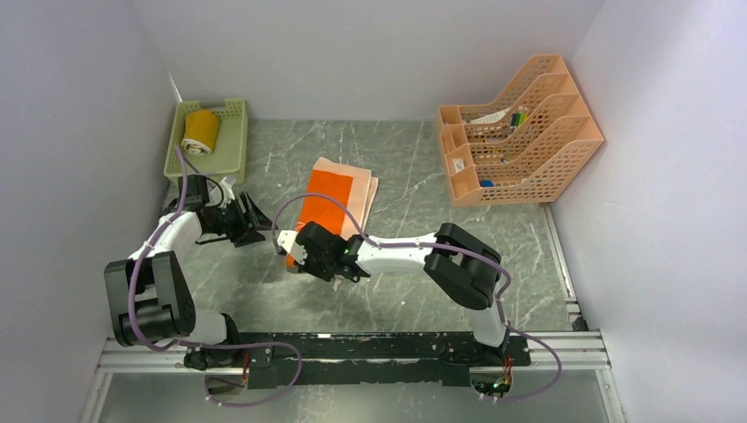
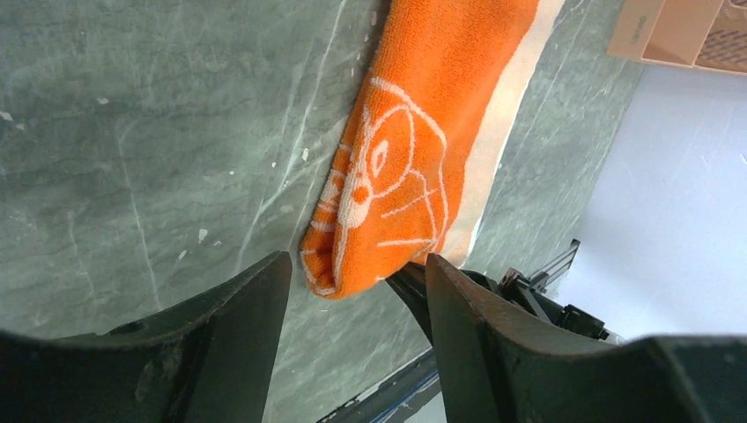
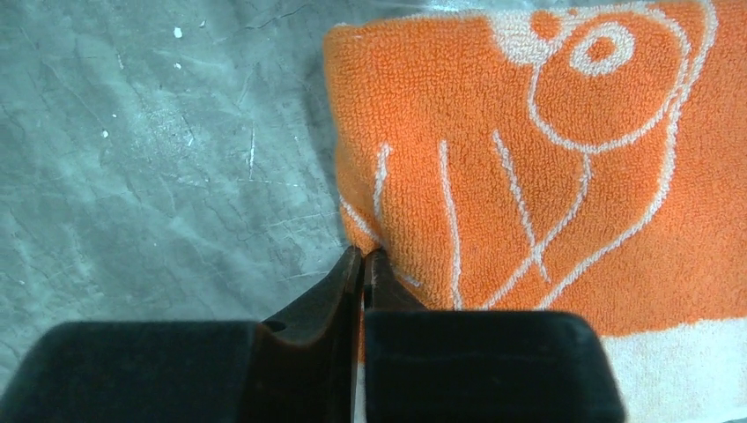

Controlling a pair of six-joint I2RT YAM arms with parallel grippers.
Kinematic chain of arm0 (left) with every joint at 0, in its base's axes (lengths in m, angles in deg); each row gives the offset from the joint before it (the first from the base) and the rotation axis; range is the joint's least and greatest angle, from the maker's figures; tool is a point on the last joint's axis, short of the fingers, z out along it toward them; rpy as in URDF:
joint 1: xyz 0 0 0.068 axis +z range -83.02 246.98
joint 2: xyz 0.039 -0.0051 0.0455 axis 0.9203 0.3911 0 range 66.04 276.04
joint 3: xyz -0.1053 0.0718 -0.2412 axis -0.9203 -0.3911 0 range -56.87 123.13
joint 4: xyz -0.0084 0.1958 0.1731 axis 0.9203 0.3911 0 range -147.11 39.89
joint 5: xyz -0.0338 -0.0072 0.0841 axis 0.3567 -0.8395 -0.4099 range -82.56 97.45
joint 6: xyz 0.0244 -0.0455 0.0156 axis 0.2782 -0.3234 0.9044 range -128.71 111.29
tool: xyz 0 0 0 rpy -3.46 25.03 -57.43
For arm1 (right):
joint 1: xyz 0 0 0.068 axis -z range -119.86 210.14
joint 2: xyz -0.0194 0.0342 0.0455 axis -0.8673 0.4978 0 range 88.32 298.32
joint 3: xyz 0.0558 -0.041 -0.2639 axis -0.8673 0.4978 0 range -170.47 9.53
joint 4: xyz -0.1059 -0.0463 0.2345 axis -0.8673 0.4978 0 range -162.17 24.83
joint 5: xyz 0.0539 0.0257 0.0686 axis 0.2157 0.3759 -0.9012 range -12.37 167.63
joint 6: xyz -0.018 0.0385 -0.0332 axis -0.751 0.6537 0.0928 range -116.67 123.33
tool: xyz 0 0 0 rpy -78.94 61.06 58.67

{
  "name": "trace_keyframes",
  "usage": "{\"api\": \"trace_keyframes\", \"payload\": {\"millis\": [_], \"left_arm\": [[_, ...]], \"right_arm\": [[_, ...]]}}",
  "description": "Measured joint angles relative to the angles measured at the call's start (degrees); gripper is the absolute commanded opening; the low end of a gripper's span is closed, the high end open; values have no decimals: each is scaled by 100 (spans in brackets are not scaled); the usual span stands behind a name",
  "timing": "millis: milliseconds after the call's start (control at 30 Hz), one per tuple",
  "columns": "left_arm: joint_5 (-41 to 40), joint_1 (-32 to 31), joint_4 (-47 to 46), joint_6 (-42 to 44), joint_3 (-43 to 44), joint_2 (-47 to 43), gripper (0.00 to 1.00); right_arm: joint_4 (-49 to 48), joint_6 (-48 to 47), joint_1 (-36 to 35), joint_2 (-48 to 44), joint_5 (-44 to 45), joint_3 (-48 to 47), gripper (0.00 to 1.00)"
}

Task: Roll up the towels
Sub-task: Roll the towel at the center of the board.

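The orange towel (image 1: 330, 198) lies folded on the table, its white cartoon print up, with pale peach bands along its edges. My right gripper (image 1: 291, 256) is at the towel's near end, shut, its tips (image 3: 363, 251) pinching the near edge of the orange towel (image 3: 546, 176). In the left wrist view that near end of the towel (image 2: 414, 132) is curled up off the table. My left gripper (image 1: 260, 220) stands open just left of it, nothing between its fingers (image 2: 357, 260). The mustard-yellow towel (image 1: 201, 132) sits rolled in the green basket (image 1: 231, 154).
A peach file rack (image 1: 520, 132) with small items stands at the back right. Grey walls close in the table on the left, back and right. A metal rail (image 1: 352, 348) runs along the near edge.
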Motion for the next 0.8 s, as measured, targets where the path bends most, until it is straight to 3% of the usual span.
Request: {"api": "trace_keyframes", "payload": {"millis": [33,100,200,500,800], "left_arm": [[28,0,-11,-35,-15,-7,69],[109,0,-20,-68,-37,-42,79],[293,0,-33,-90,-52,-236,80],[678,0,-131,-136,-52,-966,79],[1115,-304,-190,-133,-52,-1121,72]], "right_arm": [[17,44,11,0,-39,-9,0],[63,149,55,-22,-225,-11,0],[221,358,184,-87,-780,-11,0],[378,1259,1213,-203,-2970,-9,0],[409,1775,2133,-31,-3928,-409,0]]}}
